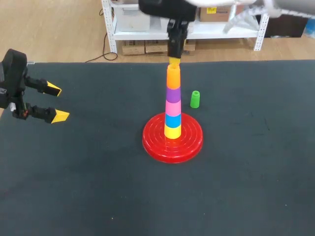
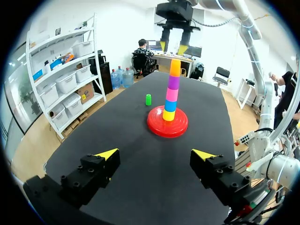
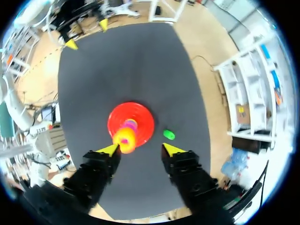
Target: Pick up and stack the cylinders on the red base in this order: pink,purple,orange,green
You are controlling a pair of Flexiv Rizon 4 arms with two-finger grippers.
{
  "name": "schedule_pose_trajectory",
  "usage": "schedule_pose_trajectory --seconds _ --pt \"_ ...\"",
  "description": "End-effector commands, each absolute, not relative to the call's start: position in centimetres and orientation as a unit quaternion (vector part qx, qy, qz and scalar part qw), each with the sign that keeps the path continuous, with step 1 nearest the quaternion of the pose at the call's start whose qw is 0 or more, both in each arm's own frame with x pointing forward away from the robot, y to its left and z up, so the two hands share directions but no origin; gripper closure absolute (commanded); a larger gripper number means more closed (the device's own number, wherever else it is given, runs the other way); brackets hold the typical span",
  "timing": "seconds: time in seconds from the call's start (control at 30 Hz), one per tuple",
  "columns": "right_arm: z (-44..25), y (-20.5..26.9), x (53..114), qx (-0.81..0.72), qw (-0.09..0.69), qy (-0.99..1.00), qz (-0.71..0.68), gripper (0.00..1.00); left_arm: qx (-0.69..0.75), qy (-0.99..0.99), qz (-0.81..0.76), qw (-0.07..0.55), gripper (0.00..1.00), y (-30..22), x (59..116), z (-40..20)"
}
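Note:
On the red base (image 1: 152,142) stands a tower: yellow, blue, pink (image 1: 173,107), purple (image 1: 173,95), and the orange cylinder (image 1: 173,77) on top. My right gripper (image 1: 174,61) hangs just above the orange one, open and not touching it; in the right wrist view the tower's top (image 3: 125,137) lies below its fingers (image 3: 140,150), nearer one tip. The green cylinder (image 1: 195,99) stands alone on the mat just behind the base, toward its right side. My left gripper (image 1: 56,103) is open and empty at the table's far left.
A dark mat (image 1: 246,187) covers the table. Only the tower and the green cylinder (image 2: 148,99) stand on it. The left wrist view looks along the mat toward the base (image 2: 157,125), with its own fingers (image 2: 157,154) wide apart.

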State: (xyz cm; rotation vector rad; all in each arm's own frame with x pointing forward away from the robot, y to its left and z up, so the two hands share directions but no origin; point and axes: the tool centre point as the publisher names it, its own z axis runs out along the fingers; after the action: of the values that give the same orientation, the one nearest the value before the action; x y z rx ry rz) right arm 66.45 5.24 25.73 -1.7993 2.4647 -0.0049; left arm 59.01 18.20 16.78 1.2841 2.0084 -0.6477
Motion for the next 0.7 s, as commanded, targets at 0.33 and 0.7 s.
schedule_pose_trajectory --seconds 0.33,0.7 --pt "19.6 -0.1 70.5 -0.488 0.045 0.872 0.007 0.00 0.491 0.766 -0.248 0.332 0.00 18.3 59.0 16.6" --pt "10.8 -1.0 73.2 -0.434 0.017 0.901 0.008 0.00 0.491 0.766 -0.248 0.332 0.00 18.3 59.0 16.6"
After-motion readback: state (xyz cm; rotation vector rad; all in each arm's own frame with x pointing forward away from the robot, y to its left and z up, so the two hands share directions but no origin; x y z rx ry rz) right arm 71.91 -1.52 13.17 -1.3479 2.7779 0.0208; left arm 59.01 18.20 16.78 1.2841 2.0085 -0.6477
